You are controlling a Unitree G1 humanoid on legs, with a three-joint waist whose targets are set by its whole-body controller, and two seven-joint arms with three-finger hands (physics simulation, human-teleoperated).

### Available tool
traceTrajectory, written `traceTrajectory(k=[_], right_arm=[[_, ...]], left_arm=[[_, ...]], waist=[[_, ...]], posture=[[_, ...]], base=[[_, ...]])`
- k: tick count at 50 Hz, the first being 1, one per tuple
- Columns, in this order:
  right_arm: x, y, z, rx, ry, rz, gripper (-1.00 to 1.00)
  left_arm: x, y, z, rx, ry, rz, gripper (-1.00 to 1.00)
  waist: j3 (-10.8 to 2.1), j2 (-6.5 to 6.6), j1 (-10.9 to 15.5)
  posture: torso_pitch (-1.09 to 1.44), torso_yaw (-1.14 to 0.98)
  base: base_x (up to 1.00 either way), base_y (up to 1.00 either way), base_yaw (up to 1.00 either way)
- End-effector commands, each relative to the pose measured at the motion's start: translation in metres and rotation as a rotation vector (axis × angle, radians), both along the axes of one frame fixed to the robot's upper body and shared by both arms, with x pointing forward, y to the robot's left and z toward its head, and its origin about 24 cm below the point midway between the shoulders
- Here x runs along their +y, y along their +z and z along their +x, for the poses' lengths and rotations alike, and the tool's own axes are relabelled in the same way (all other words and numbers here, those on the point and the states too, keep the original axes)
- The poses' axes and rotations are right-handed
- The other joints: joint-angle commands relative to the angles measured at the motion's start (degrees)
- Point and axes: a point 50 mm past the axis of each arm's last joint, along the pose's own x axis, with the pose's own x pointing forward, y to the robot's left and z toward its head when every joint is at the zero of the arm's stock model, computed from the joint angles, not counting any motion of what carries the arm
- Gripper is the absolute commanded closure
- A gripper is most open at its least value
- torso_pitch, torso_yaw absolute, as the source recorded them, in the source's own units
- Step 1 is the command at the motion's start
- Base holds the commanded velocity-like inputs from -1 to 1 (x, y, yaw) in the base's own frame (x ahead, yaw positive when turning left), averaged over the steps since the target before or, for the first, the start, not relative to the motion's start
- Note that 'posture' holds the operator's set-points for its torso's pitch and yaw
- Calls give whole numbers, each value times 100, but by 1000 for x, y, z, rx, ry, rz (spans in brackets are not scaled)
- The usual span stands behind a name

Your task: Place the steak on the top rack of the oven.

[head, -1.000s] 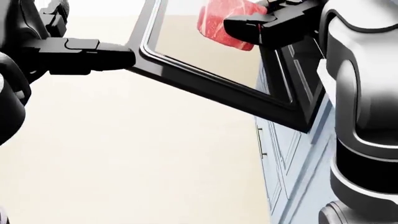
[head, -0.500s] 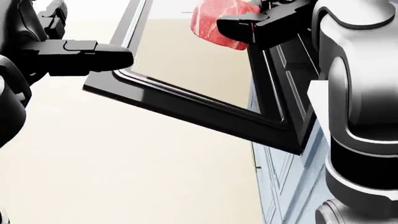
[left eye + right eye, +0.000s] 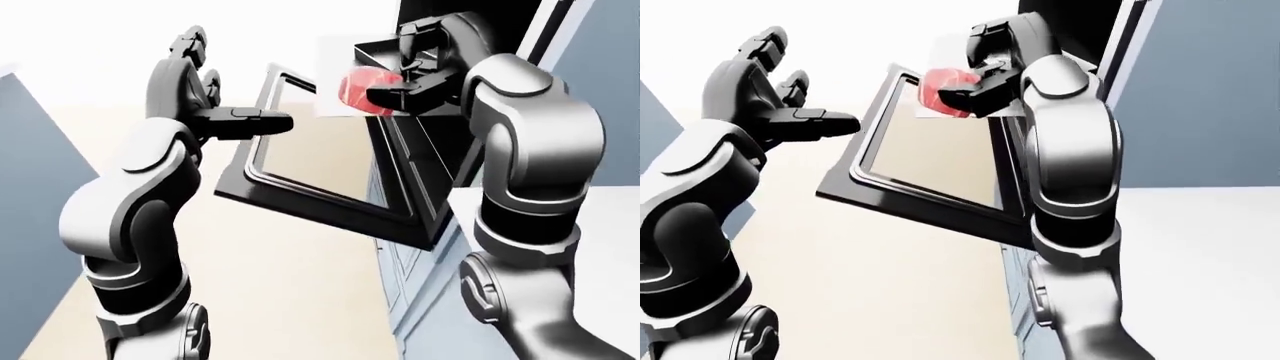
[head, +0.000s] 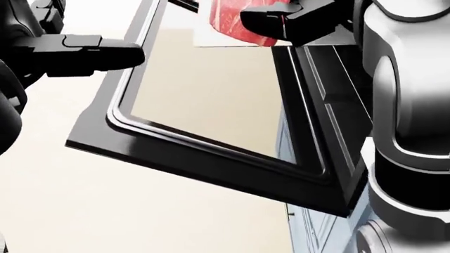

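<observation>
The red steak (image 3: 358, 90) hangs above the far end of the open oven door (image 4: 211, 171), near the dark oven mouth (image 3: 440, 26). My right hand (image 3: 388, 86) is shut on it, black fingers wrapped over its right side. A pale flat sheet (image 4: 209, 38), possibly a pulled-out rack, shows just under the steak. My left hand (image 3: 800, 94) is open, with one finger stretched out level over the door's left edge and the others raised; whether it touches the door I cannot tell.
The black-framed glass door juts out level towards the views' left. Blue-grey cabinet fronts (image 3: 412, 279) run below the oven. A white counter (image 3: 1200, 240) lies at the right. Beige floor (image 4: 141, 221) shows beneath the door.
The head view has shifted: the door now sits lower and larger in it. The steak and right hand have gone up and left in the view.
</observation>
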Motion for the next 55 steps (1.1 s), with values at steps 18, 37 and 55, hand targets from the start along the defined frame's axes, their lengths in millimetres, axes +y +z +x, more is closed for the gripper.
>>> traceTrajectory(k=[18,37,55], right_arm=[[2,17,-4,-82,-1,-2,100],[2,23,-4,-90,-2,0,100],[1,24,-4,-93,-4,2,100]], left_arm=[[0,13,-5,-72,-5,-5,-100],[-2,14,-3,-73,-10,-4,-100],[-2,15,-4,-75,-10,-6,-100]], waist=[[-140,580,-73],[-94,283,-79],[-98,313,-28]], posture=[[0,0],[0,0],[0,0]], base=[[20,0,0],[7,0,0],[12,0,0]])
